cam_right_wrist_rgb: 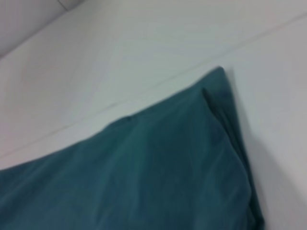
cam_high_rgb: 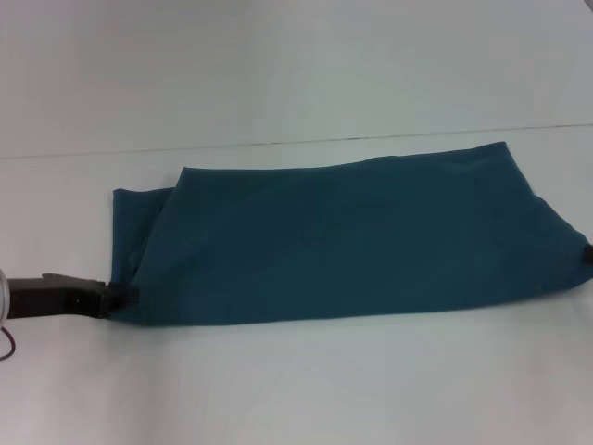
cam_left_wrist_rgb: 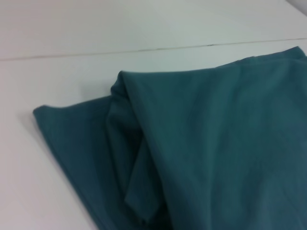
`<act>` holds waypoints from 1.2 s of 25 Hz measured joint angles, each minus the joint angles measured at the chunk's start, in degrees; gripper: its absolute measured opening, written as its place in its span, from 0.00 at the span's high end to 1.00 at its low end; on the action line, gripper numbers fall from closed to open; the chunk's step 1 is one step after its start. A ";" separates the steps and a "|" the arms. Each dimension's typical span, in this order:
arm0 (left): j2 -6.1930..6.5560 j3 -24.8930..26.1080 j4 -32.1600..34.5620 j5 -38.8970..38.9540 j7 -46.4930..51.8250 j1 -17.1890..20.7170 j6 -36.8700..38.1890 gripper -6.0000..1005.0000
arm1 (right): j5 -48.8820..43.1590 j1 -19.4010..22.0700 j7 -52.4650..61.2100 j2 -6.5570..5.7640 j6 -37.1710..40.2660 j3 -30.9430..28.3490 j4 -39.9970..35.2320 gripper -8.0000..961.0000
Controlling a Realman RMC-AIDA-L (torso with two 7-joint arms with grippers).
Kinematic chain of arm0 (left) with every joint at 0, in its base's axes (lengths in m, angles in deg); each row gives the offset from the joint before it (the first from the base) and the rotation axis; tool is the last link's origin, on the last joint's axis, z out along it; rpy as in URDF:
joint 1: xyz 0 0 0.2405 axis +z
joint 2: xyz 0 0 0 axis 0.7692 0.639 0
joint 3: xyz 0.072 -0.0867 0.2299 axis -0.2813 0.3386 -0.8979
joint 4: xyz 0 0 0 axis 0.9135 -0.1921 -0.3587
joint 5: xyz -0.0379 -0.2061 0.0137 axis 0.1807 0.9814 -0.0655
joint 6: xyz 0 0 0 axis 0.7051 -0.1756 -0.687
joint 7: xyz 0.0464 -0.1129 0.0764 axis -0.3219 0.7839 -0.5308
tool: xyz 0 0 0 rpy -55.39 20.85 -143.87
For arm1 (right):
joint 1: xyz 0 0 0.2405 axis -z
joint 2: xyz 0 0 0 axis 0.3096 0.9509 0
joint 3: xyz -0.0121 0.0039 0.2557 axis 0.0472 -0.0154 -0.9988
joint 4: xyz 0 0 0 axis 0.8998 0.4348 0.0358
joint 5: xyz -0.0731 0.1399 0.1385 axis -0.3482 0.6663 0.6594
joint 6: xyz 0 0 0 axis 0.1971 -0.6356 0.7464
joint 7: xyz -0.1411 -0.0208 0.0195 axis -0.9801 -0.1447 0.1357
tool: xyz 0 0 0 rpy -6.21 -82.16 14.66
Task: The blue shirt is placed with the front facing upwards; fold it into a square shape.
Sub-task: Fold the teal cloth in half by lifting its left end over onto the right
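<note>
The blue shirt [cam_high_rgb: 352,241] lies folded into a wide band across the white bench [cam_high_rgb: 296,389], print hidden. The left gripper [cam_high_rgb: 119,297] sits at its near left corner and the right gripper [cam_high_rgb: 587,255] at its right edge, probably pinning corners for another fold; their jaws are nearly shut, but I cannot tell whether they are starting to open.

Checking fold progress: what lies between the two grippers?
In the head view, only the folded blue shirt spans from the left gripper to the right gripper.
</note>
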 joint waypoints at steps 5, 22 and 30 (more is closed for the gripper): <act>0.01 -0.03 1.12 0.02 0.62 -0.42 0.10 0.83 | 1.49 -0.06 -0.06 -0.03 1.75 0.00 -1.88 0.93; -0.37 0.01 6.40 0.16 8.59 -0.02 2.24 0.64 | 7.19 -0.17 -4.51 0.21 6.27 0.28 -4.42 0.18; -0.41 0.06 6.75 0.08 12.43 0.68 7.83 0.26 | 8.00 0.40 -5.37 0.12 7.07 -0.03 -4.42 0.04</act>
